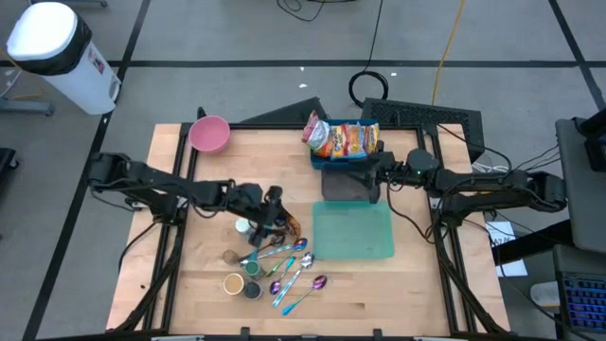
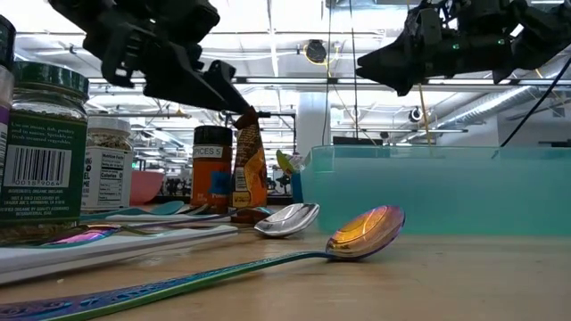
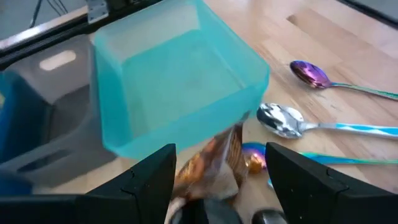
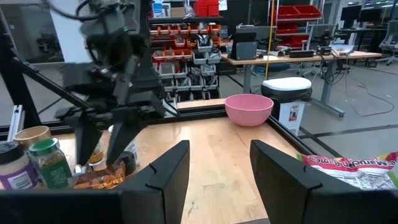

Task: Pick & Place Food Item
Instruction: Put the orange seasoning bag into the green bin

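Observation:
A brown-and-orange snack packet (image 2: 250,165) stands upright near the table's middle, its lower end on the wood beside a spice jar (image 2: 212,169). My left gripper (image 3: 217,149) comes at it from the table's left, slanting down and open. Its fingers stand on either side of the packet's (image 3: 214,163) top end. In the high view the packet (image 1: 294,227) lies just left of a teal container (image 1: 352,232). My right gripper (image 4: 219,155) hovers open and empty above a grey bin (image 1: 343,185) at the back right. My left gripper has the packet's upper end (image 2: 249,118) between its open fingers, slanting down from the table's left. A gap shows beside one finger (image 3: 280,168). I cannot tell whether either finger touches the packet.
A blue bin of snack bags (image 1: 343,140) stands behind the grey bin, and a pink bowl (image 1: 209,134) at the far left corner. Several spoons (image 1: 294,270) and spice jars (image 1: 241,279) crowd the near middle. Bare wood lies at the table's left side.

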Robot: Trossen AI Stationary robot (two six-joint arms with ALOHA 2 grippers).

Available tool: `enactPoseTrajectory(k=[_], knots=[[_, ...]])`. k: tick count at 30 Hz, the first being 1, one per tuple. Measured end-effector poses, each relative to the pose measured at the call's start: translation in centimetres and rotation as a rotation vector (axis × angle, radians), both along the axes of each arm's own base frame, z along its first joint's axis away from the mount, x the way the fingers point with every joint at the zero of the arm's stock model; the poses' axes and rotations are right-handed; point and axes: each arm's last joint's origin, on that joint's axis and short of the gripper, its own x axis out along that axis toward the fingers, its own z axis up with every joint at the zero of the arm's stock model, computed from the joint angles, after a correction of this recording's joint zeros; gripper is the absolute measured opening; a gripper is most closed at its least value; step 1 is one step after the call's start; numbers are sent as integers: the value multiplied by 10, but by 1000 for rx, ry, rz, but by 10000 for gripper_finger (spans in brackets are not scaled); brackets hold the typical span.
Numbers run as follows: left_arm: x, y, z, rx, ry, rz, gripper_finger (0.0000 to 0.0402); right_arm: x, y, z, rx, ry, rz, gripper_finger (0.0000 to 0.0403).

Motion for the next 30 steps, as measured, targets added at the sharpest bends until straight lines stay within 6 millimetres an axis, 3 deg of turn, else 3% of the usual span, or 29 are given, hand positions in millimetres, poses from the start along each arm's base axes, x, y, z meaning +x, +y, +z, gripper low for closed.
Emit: enactPoseTrajectory(k=[5, 12, 15, 25, 30], knots=[[13, -9, -7, 33, 7, 4, 255, 0, 0, 0, 1, 0, 0, 160], [14, -8, -9, 36, 17, 9, 242, 0, 0, 1, 13, -10, 1, 160], [14, -8, -10, 39, 28, 12, 203, 0, 0, 1, 13, -10, 1, 160], [15, -2, -10, 48, 26, 51, 16, 0, 0, 1, 13, -9, 1, 160], [17, 4, 1, 85, -66, 167, 15, 0, 0, 1, 13, -10, 1, 160]])
